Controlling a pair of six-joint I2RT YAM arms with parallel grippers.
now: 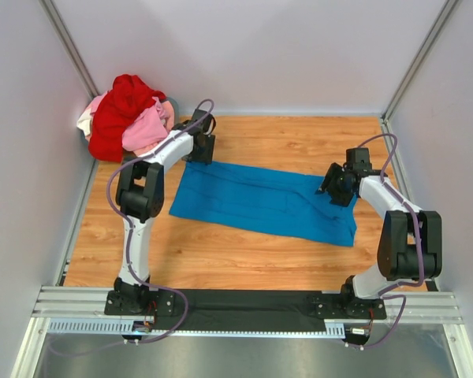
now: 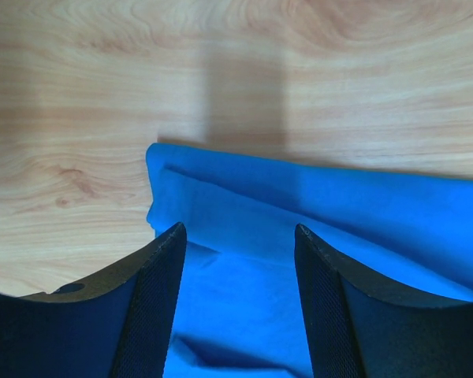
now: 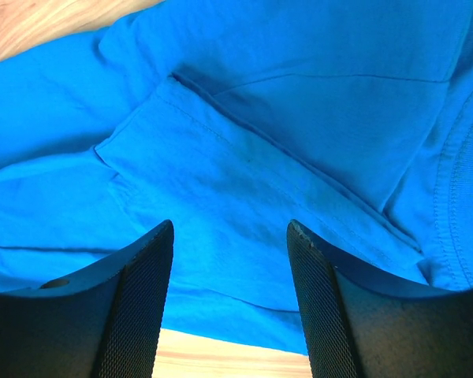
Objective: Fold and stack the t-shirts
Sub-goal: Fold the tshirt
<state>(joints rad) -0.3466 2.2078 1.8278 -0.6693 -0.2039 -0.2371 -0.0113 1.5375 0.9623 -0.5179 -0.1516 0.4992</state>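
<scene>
The bright blue t-shirt (image 1: 264, 201) lay flat on the wooden tabletop (image 1: 221, 252), folded into a long band that ran from left of centre down toward the right side of the top view. The left hand (image 1: 201, 148) hung over the band's upper left corner. In its wrist view its two dark fingers (image 2: 154, 307) stood apart, with a folded edge of blue cloth showing between them and bare wood beyond. Whether the fingertips touched the cloth could not be told.

The right hand (image 1: 335, 187) sat low over the band's right end, near its upper edge. Its fingers were also spread, with nothing clamped between them. Blue fabric filled nearly all of its wrist view, with a stitched hem crossing the middle and a ribbed collar at the right edge.

The other shirts sat bunched in a heap in the upper left corner of the top view, well apart from the blue one. The red t-shirt (image 1: 122, 110) lay on top, the light pink t-shirt (image 1: 146, 130) was just beside it toward the left arm, and a bit of the whitish t-shirt (image 1: 85, 122) showed at the heap's left edge.
</scene>
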